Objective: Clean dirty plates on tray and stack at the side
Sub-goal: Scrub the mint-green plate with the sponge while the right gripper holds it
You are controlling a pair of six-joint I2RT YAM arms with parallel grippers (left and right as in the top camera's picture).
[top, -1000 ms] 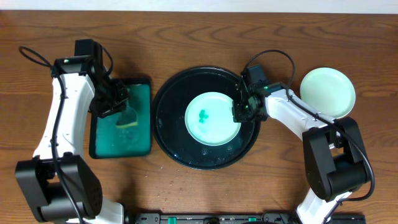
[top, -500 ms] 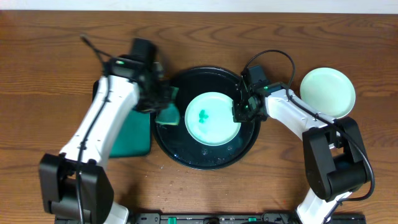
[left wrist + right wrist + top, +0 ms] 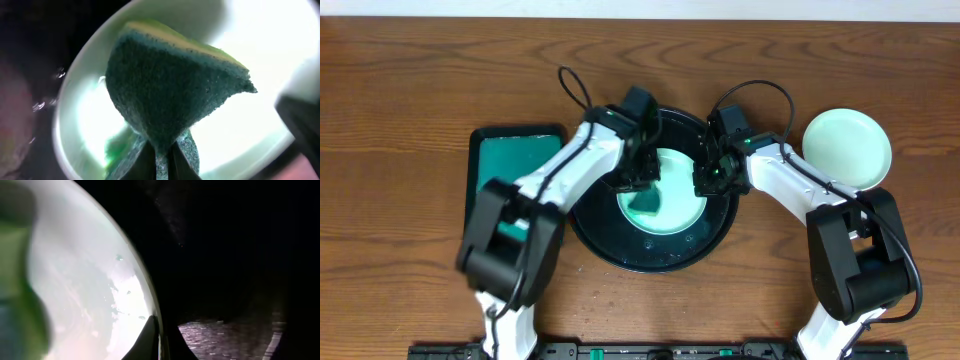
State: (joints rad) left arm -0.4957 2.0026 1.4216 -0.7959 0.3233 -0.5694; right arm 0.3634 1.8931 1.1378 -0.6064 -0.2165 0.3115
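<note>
At the far left, a green rectangular sponge tray (image 3: 516, 180) is lying on the brown wooden table (image 3: 410, 80). The white left arm (image 3: 565, 165) is stretching from beside it toward the large round black shallow tray (image 3: 650, 258), which is sitting at the middle of the table. A pale mint round plate (image 3: 682, 205) is resting inside this black tray, a little toward its far right side.

The left gripper (image 3: 642, 182) is hanging over the left half of that plate. Its jaws are squeezed tight on a teal-green scouring sponge with a yellow back (image 3: 644, 203). In the left wrist view the sponge (image 3: 170, 90) is fanning out from the pinch above the plate's bright surface, and a green smear (image 3: 117, 150) is showing beside it. Whether the sponge is pressing on the plate or is just above it cannot be told.

The right gripper (image 3: 710, 180) is reaching in from the right, its jaws clamped closed on the plate's right rim. The right wrist view is showing thin fingers (image 3: 150, 340) pinching that rim, with droplets on the plate (image 3: 90, 280) and the dark tray (image 3: 215, 255) beyond.

At the far right, outside the black tray and well apart from it, a second pale mint round plate (image 3: 847, 148) is sitting on the table, looking clean.
</note>
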